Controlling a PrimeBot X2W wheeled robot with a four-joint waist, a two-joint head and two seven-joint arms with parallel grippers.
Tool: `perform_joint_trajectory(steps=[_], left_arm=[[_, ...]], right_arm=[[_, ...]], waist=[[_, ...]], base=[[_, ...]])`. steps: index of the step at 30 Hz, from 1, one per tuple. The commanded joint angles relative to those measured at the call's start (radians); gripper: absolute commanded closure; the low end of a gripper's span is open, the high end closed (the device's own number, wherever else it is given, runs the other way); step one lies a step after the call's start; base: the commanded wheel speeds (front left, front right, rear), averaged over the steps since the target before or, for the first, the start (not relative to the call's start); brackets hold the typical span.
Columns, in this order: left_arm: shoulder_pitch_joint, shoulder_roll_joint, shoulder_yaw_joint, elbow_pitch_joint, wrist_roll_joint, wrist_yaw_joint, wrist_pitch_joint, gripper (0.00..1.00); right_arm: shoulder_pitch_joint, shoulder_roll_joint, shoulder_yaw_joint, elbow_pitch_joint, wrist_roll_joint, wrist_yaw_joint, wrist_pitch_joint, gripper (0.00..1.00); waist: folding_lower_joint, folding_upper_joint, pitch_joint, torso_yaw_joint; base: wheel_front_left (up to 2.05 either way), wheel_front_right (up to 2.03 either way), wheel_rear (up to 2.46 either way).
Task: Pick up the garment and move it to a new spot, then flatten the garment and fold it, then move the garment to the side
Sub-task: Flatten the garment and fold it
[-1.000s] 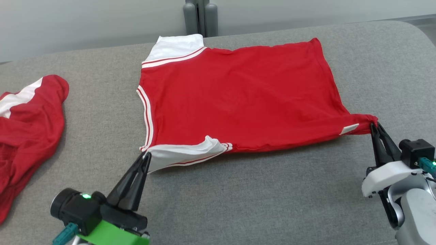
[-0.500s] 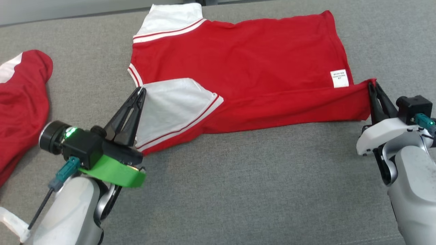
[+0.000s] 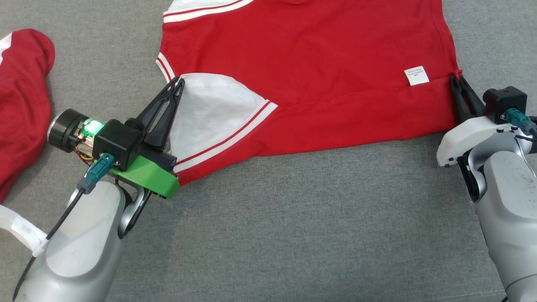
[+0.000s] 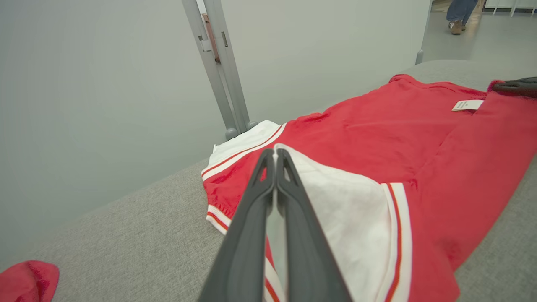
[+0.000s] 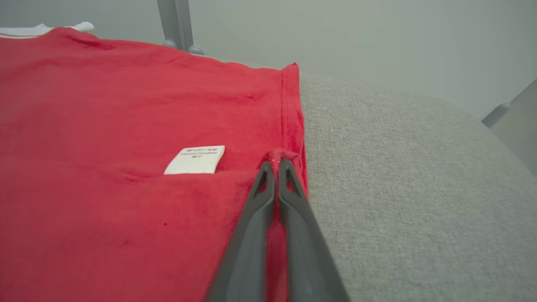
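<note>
you have the red fabric t-shirt with white striped sleeves (image 3: 302, 54) lying flat on the grey woven fabric surface (image 3: 293, 218), with its near edge turned up over the body. your left gripper (image 3: 179, 82) has its fingers pressed together, pinching the edge of the near white sleeve (image 3: 209, 109). your right gripper (image 3: 456, 79) is likewise clamped tight on the red hem corner, just beside the small white care label (image 3: 416, 76). a second crumpled red garment (image 3: 21, 105) lies well apart at the left.
</note>
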Motion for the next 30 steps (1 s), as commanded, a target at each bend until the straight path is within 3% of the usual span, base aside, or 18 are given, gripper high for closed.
perform_joint_trajectory(steps=[1,2,13,18,25,30], left_arm=[[-0.015,-0.008,0.005,0.011,-0.007,0.002,-0.001,0.0],[-0.012,-0.016,0.009,0.016,-0.009,0.002,-0.001,0.0],[0.26,-0.088,0.143,-0.025,-0.068,0.015,0.0,0.0],[0.382,-0.121,0.159,0.023,-0.132,0.011,-0.001,0.0],[0.378,-0.154,0.155,0.125,-0.238,0.004,0.028,0.0],[0.32,-0.141,0.136,0.196,-0.245,0.002,0.036,0.0]], right_arm=[[-0.002,-0.008,-0.001,0.007,-0.007,-0.002,-0.003,0.43],[0.006,-0.009,-0.006,0.007,-0.011,-0.002,-0.003,0.0],[0.242,-0.036,-0.031,-0.201,-0.028,-0.002,-0.003,0.0],[0.343,-0.008,-0.044,-0.274,0.001,-0.002,-0.003,0.0],[0.383,0.018,-0.035,-0.298,0.008,-0.002,-0.003,0.0],[0.364,0.011,-0.028,-0.3,0.014,-0.002,-0.003,0.0]], waist=[[0.0,0.0,-0.007,0.007],[0.0,0.0,-0.014,0.009],[0.0,0.0,-0.151,0.014],[0.0,0.0,-0.187,-0.006],[0.0,0.0,-0.201,-0.029],[0.0,0.0,-0.184,-0.042]], base=[[0.0,0.0,0.0],[0.0,0.0,0.0],[0.0,0.0,0.0],[0.0,0.0,0.0],[0.0,0.0,0.0],[0.0,0.0,0.0]])
